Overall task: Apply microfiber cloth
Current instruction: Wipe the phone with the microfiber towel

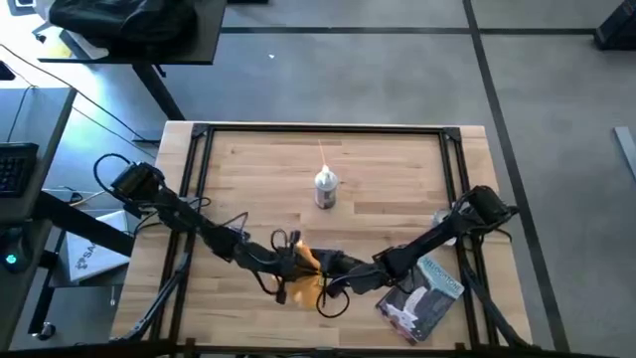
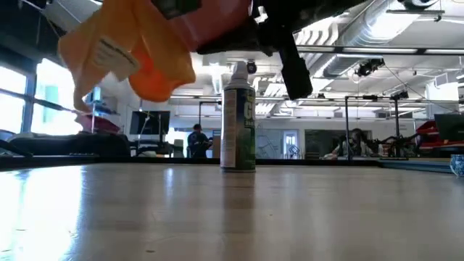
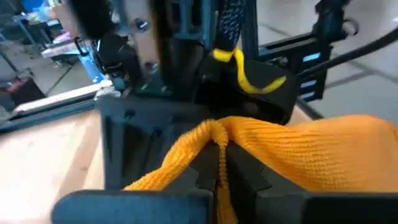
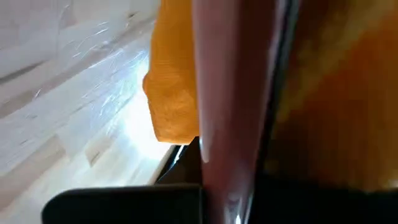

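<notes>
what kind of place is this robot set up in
Probably an open lab or workshop: a wooden table on a concrete floor, a desk with a keyboard beside it, exposed ceiling ducts and people at workstations behind.

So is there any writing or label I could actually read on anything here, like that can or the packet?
Spray can: a large green letter, seemingly "G", on its label; the rest is too blurred to read.
Tag on the microfiber cloth: lines of print, too small to read.
Printed packet: pictures and print, too small to read.
White box beside the table: dark lettering, not legible.
Nothing else shows text.
</notes>
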